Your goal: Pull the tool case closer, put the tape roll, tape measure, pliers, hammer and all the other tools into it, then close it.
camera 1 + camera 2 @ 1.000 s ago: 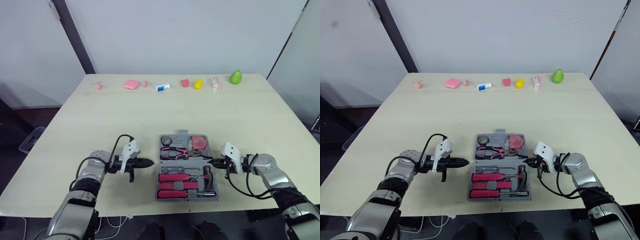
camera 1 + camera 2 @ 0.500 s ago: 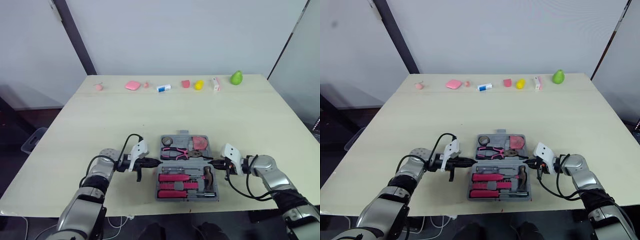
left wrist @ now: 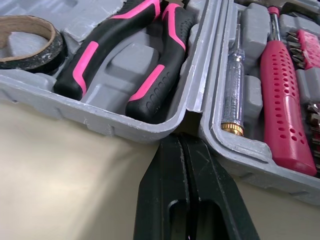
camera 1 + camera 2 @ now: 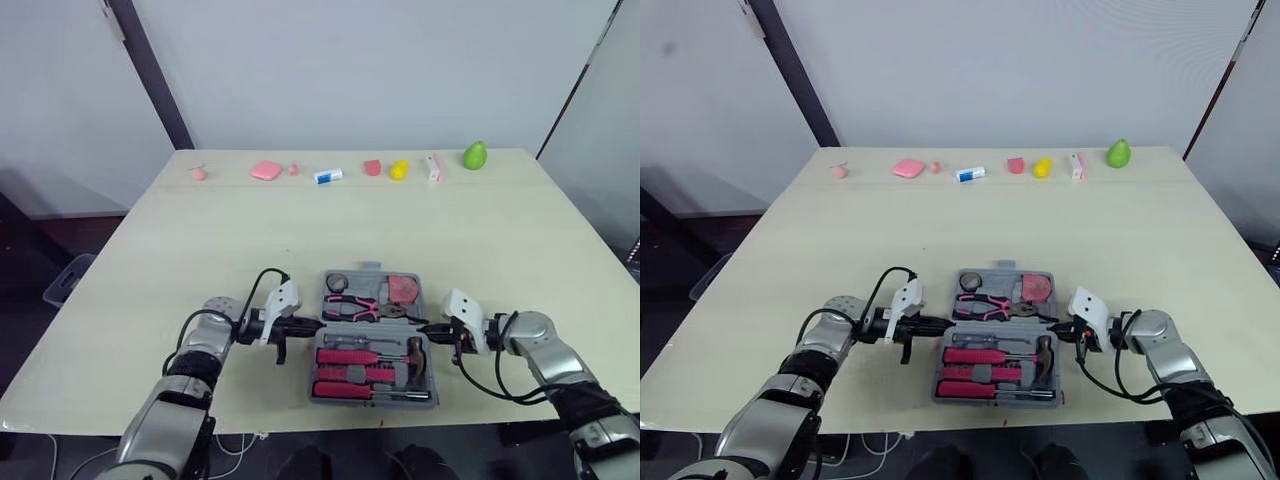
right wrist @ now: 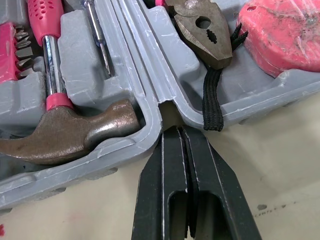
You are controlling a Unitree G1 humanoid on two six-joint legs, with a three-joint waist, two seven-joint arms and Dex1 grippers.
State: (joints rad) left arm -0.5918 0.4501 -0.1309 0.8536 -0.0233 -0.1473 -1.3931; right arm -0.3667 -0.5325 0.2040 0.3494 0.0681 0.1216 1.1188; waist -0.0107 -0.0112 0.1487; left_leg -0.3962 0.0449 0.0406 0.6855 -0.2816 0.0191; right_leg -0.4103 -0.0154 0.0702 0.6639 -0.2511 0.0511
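- Tool case [image 3: 125, 131] lies open and flat near the front edge of the table [image 4: 200, 230], between the two grippers, its grey halves joined along a hinge line that runs left to right.
- In the far half, the tape roll [image 3: 27, 42] sits in the left corner, with the pink-and-black pliers [image 3: 130, 55] beside it and stretching across the middle.
- The pink tape measure [image 5: 280, 35] fills the right corner of that half, and a black cord [image 5: 215, 100] drapes over the wall next to the pliers' nose.
- In the near half, the hammer [image 5: 70, 132] lies with its brown head at the right end.
- A clear-handled tester screwdriver [image 3: 234, 87] lies along the hinge side, with the hammer's pink perforated handle [image 3: 287, 95] just beside it and a rack of bits [image 3: 307, 47] further in.
- The case is moulded grey plastic with shaped recesses, scuffed along its edges.
- The left gripper [image 3: 180, 142] has its black fingers pressed together, holding nothing, with the tips at the notch between the halves on the case's left side.
- The right gripper [image 5: 177, 132] is likewise closed and empty, its tips at the matching notch on the right side.
- Small coloured objects, including a green fruit [image 4: 474, 155], line the table's far edge.
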